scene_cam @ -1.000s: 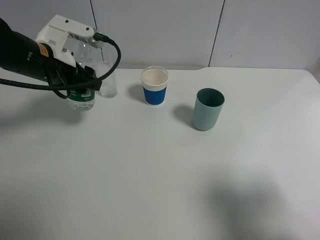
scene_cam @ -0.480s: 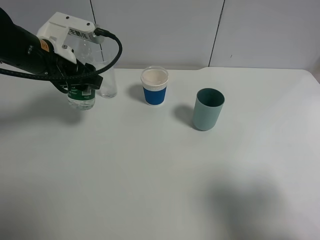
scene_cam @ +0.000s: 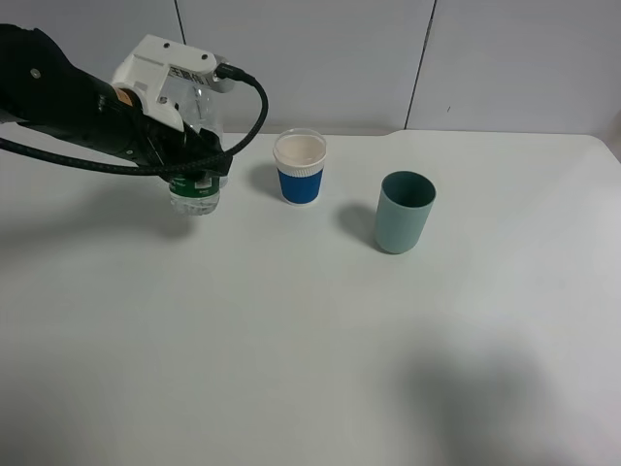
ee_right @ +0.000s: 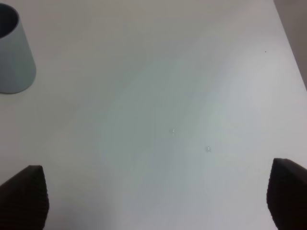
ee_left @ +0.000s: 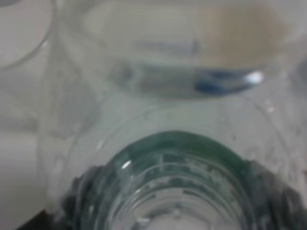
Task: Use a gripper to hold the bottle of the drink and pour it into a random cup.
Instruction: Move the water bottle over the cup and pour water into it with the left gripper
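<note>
My left gripper (scene_cam: 191,163), black with a white bracket, is shut on the bottle of the drink (scene_cam: 195,193) and holds it just above the table at the back left. The bottle's green label and clear base hang below the fingers. In the left wrist view the bottle (ee_left: 175,163) fills the picture, green band up close. The cup, a tall clear glass (scene_cam: 221,138), stands right behind the gripper and is mostly hidden by it. My right gripper (ee_right: 153,203) is open over bare table, with its dark fingertips (ee_right: 21,196) at the picture's corners.
A white paper cup with a blue sleeve (scene_cam: 300,168) stands right of the bottle. A teal plastic cup (scene_cam: 404,211) stands further right, and the right wrist view shows it too (ee_right: 13,52). The white table (scene_cam: 320,340) stretches toward the front.
My left arm has carried the bottle to the right, so it now sits in front of the glass and nearer the blue-sleeved cup. The grip has stayed shut.
</note>
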`<action>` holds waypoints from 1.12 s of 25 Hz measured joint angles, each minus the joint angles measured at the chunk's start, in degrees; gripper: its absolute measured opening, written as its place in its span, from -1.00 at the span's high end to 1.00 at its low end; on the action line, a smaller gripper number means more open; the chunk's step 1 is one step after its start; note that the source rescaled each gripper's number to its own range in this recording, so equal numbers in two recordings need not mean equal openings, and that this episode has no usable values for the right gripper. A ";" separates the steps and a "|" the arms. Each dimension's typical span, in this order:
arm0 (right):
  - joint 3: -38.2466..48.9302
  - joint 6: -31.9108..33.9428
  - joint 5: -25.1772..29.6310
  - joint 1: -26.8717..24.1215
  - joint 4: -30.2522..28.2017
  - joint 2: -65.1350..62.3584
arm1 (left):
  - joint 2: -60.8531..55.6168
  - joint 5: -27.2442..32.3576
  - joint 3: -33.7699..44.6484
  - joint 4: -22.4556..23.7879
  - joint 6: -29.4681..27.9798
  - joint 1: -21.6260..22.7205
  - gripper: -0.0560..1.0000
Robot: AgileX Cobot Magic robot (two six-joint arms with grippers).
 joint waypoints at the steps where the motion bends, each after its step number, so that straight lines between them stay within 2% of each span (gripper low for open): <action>1: 0.00 0.00 0.00 0.00 0.00 0.00 | 0.33 -0.40 0.00 -0.59 0.94 -0.04 0.89; 6: 0.00 0.00 0.00 0.00 0.00 0.00 | 0.72 -2.56 0.00 -0.27 2.11 -0.89 0.89; 9: 0.00 0.00 0.00 0.00 0.00 0.00 | 0.72 -4.95 0.00 -1.28 6.00 -3.00 0.89; 16: 0.00 0.00 0.00 0.00 0.00 0.00 | 0.72 -10.52 0.00 -12.34 21.27 -8.53 0.89; 22: 0.00 0.00 0.00 0.00 0.00 0.00 | 2.20 -12.51 0.00 -23.04 31.85 -11.03 0.89; 28: 0.00 0.00 0.00 0.00 0.00 0.00 | 3.02 -12.80 0.00 -29.45 35.47 -11.34 0.89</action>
